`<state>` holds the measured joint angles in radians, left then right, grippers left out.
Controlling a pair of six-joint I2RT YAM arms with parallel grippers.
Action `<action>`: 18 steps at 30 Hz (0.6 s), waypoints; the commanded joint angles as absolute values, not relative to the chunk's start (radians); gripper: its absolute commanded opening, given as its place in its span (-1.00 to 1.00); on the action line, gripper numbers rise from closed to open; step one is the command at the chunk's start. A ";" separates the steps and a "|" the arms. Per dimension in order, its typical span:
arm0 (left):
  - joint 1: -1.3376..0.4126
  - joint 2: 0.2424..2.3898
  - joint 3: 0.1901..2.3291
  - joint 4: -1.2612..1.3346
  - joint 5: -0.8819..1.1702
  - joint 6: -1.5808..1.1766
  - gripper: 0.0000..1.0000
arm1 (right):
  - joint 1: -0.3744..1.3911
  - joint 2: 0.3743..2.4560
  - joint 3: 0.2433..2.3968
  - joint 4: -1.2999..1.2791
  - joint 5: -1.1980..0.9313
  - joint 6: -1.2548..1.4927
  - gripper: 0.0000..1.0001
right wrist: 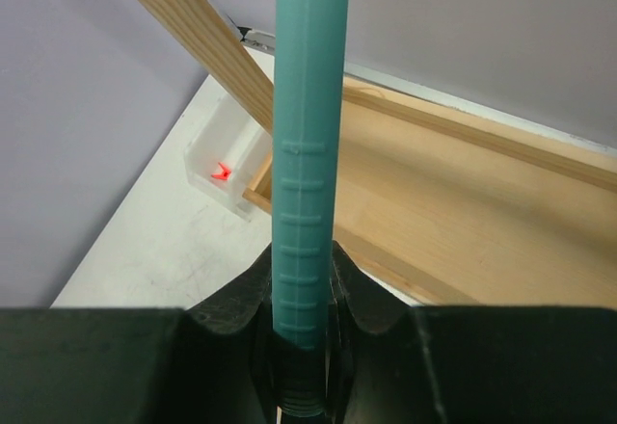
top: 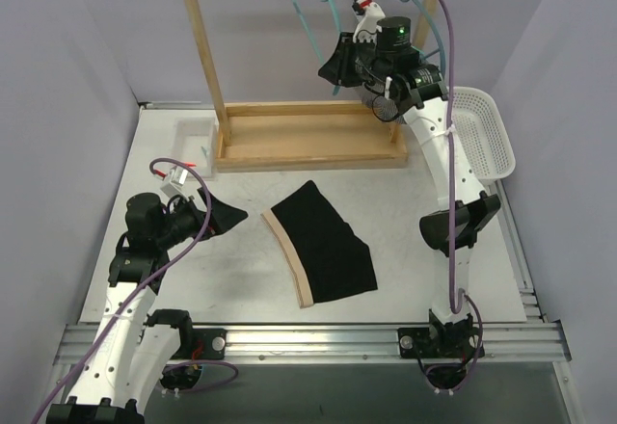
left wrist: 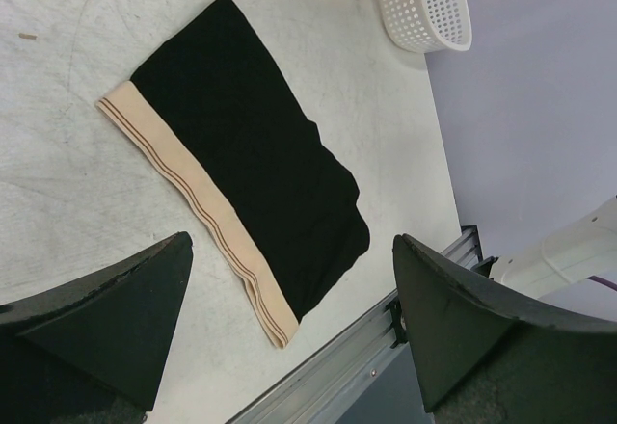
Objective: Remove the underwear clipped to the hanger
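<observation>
Lying flat: black underwear (top: 326, 246) in the middle of the worktop (top: 231, 289), between the two arms.
Heading: its tan waistband (top: 287, 258) faces the left arm and slants from far-left to near-right; the leg ends point toward the right arm.
Edges: near waistband corner close to the front rail (top: 318, 339); far corner short of the wooden rack (top: 308, 143); basket (top: 485, 135) well apart.
Left arm: low and bent, left pincer (top: 231, 220) wide open near the waistband, holding nothing.
Right arm: stretched up at the rack, right pincer (right wrist: 304, 284) clamped narrow on the teal hanger (right wrist: 307, 154).

White arms (top: 434, 149) with black joints (top: 461, 224) and purple cables (top: 450, 270).
</observation>
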<state>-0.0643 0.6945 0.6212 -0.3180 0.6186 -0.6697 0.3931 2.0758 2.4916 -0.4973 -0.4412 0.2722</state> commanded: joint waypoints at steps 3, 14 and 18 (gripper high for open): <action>-0.060 0.689 0.650 -0.310 0.641 -0.666 0.88 | 0.379 2.049 2.497 -0.457 -0.479 0.287 -1.00; -0.060 0.695 0.666 -0.318 0.644 -0.667 0.88 | 0.322 2.098 2.617 -0.450 -0.574 0.350 -1.00; -0.060 0.696 0.673 -0.318 0.643 -0.669 0.88 | 0.288 2.121 2.617 -0.434 -0.662 0.388 -1.00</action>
<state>-0.0643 0.6983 0.6216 -0.3183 0.6292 -0.6708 0.3119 2.0937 2.5885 -0.4938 -0.5667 0.3504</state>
